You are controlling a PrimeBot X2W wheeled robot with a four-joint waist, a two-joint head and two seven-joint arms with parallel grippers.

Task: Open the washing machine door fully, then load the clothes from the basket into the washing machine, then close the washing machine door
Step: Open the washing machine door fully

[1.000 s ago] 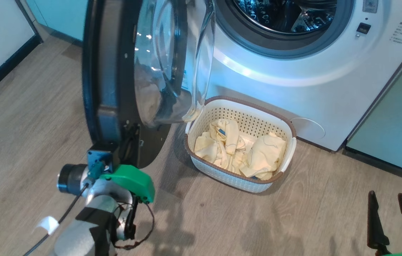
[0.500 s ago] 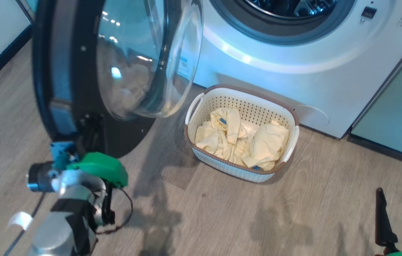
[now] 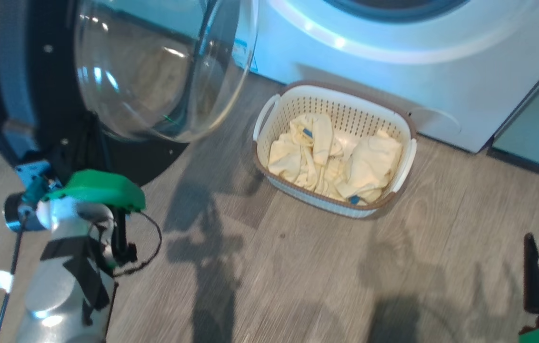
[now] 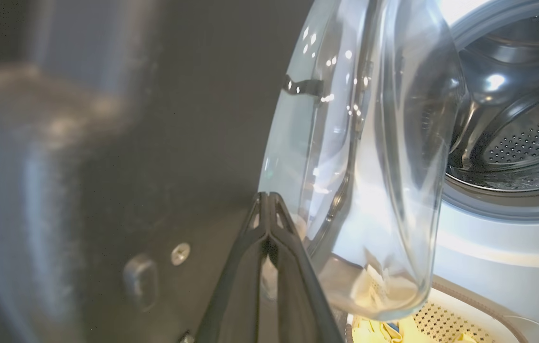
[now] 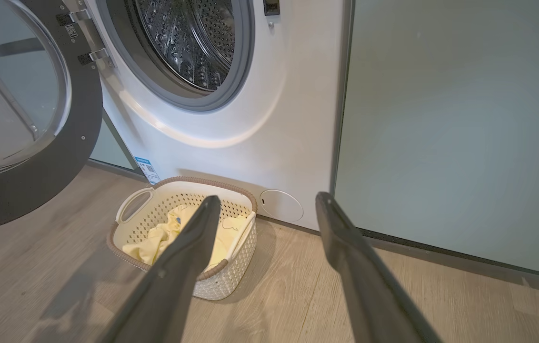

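The washing machine door (image 3: 22, 95), black-rimmed with a bulging glass bowl, stands swung out at the left. My left gripper (image 4: 265, 196) is shut with nothing between its fingers, and its tips rest against the door's dark inner rim (image 4: 179, 143). That arm's green wrist cover (image 3: 93, 190) sits just below the door. The white washing machine (image 5: 260, 119) shows its steel drum (image 5: 188, 38). The cream basket (image 3: 405, 164) stands on the floor before it, holding the pale yellow clothes (image 3: 336, 157). My right gripper (image 5: 267, 200) hangs open and empty over the floor, right of the basket (image 5: 231, 276).
A pale green cabinet panel (image 5: 455, 128) stands right of the machine, with a dark plinth at floor level. A round service flap (image 5: 281, 206) sits low on the machine front. Wooden floor (image 3: 298, 267) stretches between my two arms.
The door has swung wider toward the left, with my left arm going along with it. The head view has tilted down. My right gripper stays open.
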